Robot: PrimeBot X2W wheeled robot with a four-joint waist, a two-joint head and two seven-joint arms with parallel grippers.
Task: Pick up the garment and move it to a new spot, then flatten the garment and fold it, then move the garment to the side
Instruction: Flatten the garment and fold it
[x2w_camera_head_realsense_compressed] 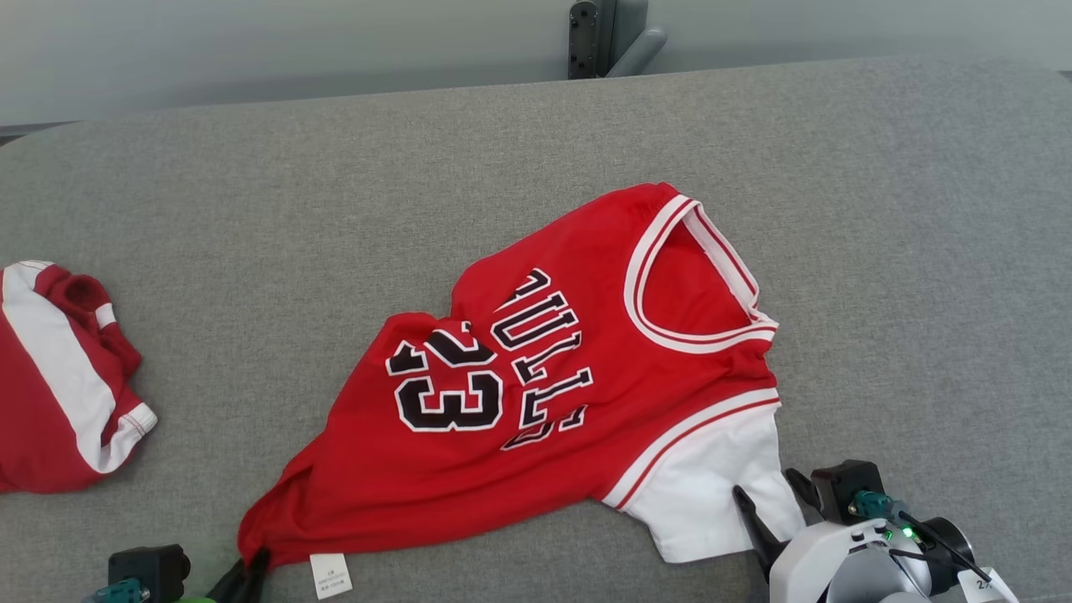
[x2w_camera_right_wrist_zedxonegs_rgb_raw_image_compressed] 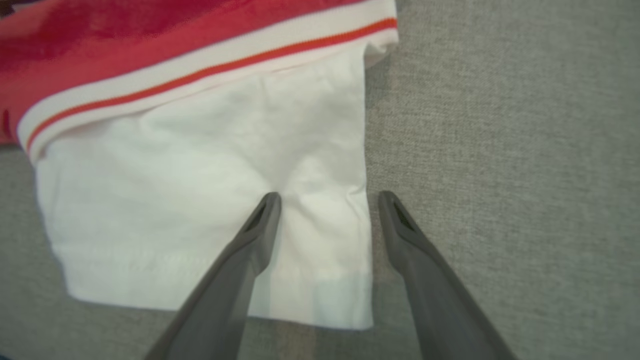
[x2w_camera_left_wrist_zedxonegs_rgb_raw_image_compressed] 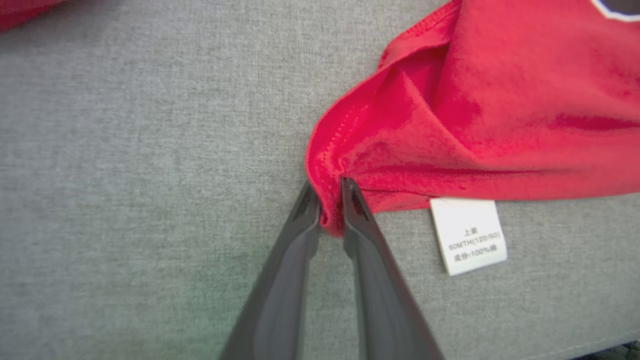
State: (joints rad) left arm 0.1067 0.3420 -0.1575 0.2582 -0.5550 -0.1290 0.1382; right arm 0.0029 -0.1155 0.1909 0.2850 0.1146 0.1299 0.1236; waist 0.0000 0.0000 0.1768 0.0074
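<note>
Pinching the red hem corner of the jersey (x2w_camera_head_realsense_compressed: 536,394), sprawled beyond both fingertips, between narrowed left fingers (x2w_camera_left_wrist_zedxonegs_rgb_raw_image_compressed: 312,205) for lifting; holding right fingers (x2w_camera_right_wrist_zedxonegs_rgb_raw_image_compressed: 267,210) wide astride the white sleeve (x2w_camera_right_wrist_zedxonegs_rgb_raw_image_compressed: 200,200) edge, likely for gripping.

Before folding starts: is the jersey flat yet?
Not flat: the jersey lies spread but wrinkled, its hem corner bunched in the left gripper.

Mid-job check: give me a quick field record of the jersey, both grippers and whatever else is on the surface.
garment: red jersey, rumpled, print side up on the grey surface
left: left gripper pinched shut on the jersey's red hem corner, beside the care label
right: right gripper open, straddling the side edge of the white sleeve
other: second garment, red and white, at the head view's left edge, apart from the jersey
</note>
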